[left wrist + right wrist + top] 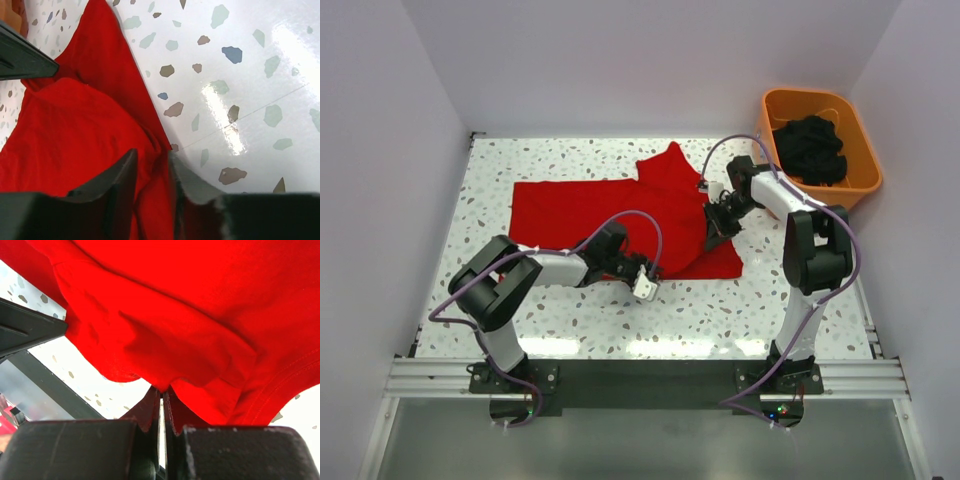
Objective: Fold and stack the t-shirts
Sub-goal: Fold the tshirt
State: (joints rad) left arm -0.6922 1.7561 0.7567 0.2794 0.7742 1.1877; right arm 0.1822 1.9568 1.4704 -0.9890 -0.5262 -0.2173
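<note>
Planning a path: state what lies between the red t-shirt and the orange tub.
Top view: the right arm and speckled table, between t-shirt and tub.

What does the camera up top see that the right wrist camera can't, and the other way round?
Only the top view shows the orange tub holding dark clothes, the left gripper at the shirt's near edge, and the shirt's whole spread shape. Only the right wrist view shows, up close, the fingers nearly together pinching a fold, plus the stitched hem. Both show the red t-shirt, the right gripper and the speckled table.
</note>
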